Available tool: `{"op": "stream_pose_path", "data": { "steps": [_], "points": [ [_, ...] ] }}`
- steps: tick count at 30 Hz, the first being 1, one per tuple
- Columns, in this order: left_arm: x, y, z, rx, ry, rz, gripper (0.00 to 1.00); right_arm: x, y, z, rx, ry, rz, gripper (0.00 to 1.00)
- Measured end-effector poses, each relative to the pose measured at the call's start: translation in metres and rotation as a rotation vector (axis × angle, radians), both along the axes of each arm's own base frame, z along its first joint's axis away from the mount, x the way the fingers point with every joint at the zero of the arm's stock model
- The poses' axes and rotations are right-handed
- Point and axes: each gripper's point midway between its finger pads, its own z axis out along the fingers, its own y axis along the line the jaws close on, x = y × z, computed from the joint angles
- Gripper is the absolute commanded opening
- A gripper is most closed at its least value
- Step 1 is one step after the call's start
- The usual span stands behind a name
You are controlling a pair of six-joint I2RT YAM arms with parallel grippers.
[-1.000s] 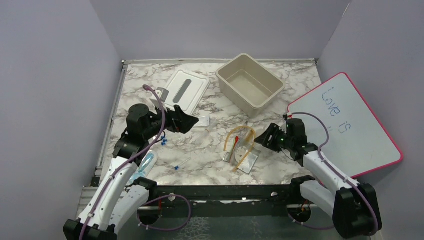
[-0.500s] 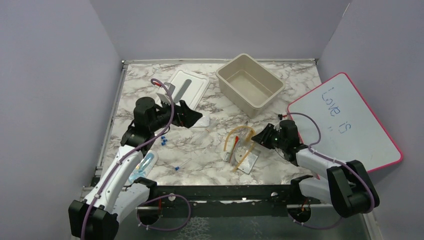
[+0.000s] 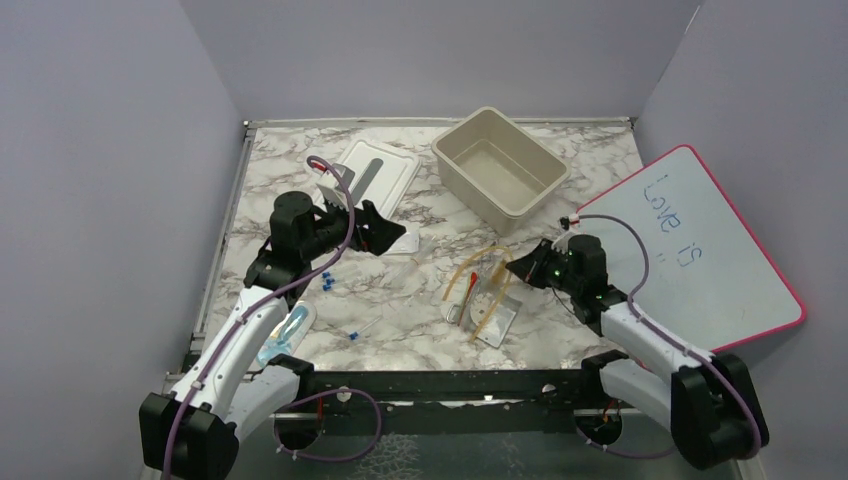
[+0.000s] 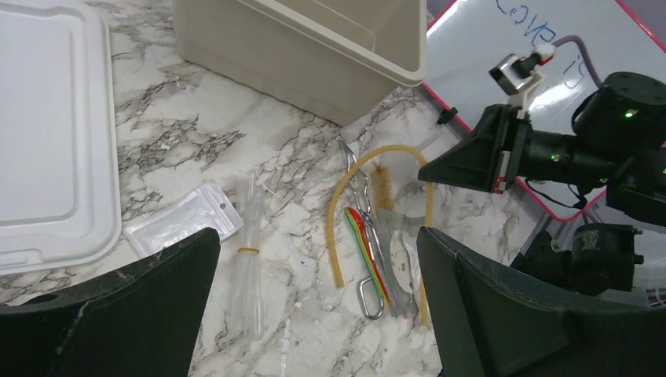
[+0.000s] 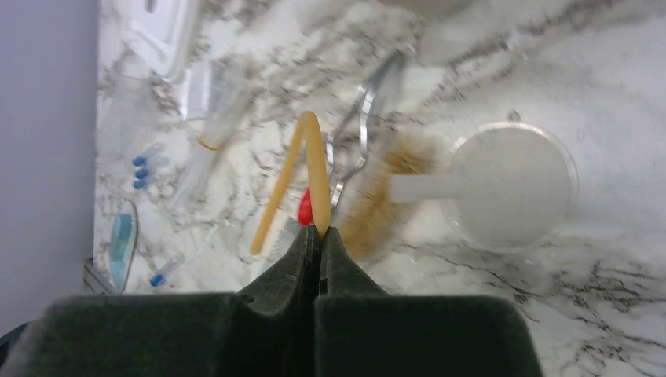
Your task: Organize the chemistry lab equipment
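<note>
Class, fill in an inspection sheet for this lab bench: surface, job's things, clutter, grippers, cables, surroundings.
Surface: marbled table, holding a beige bin and a white lid.
Job's things: amber tubing, metal tongs and brush heaped mid-table; clear packet and blue-capped pieces to the left.
Clutter: pink-edged whiteboard at the right edge.
Grippers: left gripper open, empty; right gripper shut on the amber tubing.
Cables: purple cables loop over both arms.
Surroundings: plain lilac walls; black beam, metal rails and grey floor at the front.
</note>
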Motion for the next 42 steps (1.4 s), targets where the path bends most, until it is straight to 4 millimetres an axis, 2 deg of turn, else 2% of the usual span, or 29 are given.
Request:
{"op": "stream_pose_path", "data": {
  "steps": [6, 10, 13, 17, 21, 24, 31, 36, 42],
  "points": [
    [0.001, 0.002, 0.002, 0.006, -0.016, 0.008, 0.99, 0.010, 0.005, 0.090, 0.031, -0.232, 0.042, 0.01],
    [0.004, 0.004, 0.001, 0.012, -0.018, 0.031, 0.99, 0.017, 0.011, 0.141, 0.023, -0.330, 0.096, 0.01],
    [0.007, 0.006, 0.005, 0.014, -0.027, 0.044, 0.99, 0.026, 0.016, 0.177, 0.006, -0.385, 0.132, 0.00],
    [0.012, 0.008, 0.020, 0.011, -0.066, 0.064, 0.99, 0.046, 0.021, 0.223, -0.016, -0.463, 0.151, 0.01],
    [0.017, 0.010, 0.033, 0.011, -0.101, 0.088, 0.99, 0.073, 0.025, 0.255, -0.040, -0.522, 0.144, 0.01],
    [0.021, 0.012, 0.036, 0.019, -0.114, 0.102, 0.99, 0.097, 0.026, 0.268, -0.067, -0.549, 0.122, 0.01],
    [0.027, 0.018, 0.033, 0.050, -0.124, 0.135, 0.99, 0.159, 0.021, 0.278, -0.191, -0.605, 0.050, 0.01],
    [0.030, 0.019, 0.029, 0.062, -0.120, 0.143, 0.99, 0.193, 0.014, 0.269, -0.308, -0.638, 0.019, 0.01],
    [0.033, 0.020, 0.025, 0.072, -0.114, 0.150, 0.99, 0.215, 0.013, 0.241, -0.422, -0.660, 0.060, 0.01]
  ]
}}
